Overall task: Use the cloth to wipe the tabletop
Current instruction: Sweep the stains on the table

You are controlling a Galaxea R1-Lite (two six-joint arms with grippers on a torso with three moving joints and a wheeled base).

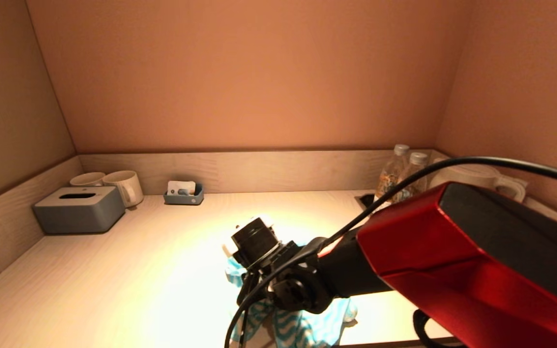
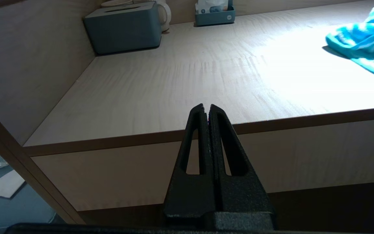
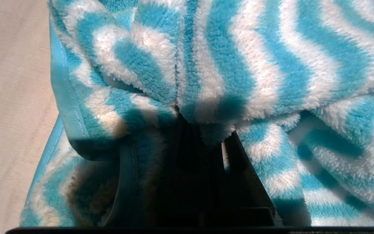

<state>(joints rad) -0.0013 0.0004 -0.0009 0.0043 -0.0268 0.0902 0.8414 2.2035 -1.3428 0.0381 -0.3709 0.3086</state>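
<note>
We're in a wood-lined alcove, pale grain tabletop (image 1: 114, 270) underfoot, a low wooden upstand running round three sides and plain warm walls above. A bright pool of light falls on the middle of the surface. The right arm reaches in across it, and the right claw (image 3: 203, 130) is buried in the cloth (image 3: 245, 65), blue-and-white wavy fleece, pinched tight on a fold of it. That cloth (image 1: 302, 324) sits bunched on the tabletop near its front edge, well apart from the grey tissue box (image 1: 79, 209).

The tissue box is our landmark, back in the left corner. Just behind it stand two pale mugs (image 1: 124, 186), and further along the rear upstand from it is a small grey tray (image 1: 183, 195) of sachets. Right across the surface from it, in the opposite corner, two capped bottles (image 1: 402, 171) stand beside a white kettle (image 1: 481, 179).

The left claw (image 2: 209, 110) hangs off the front of the tabletop, below its edge on the tissue-box side, its fingers pressed together on nothing.
</note>
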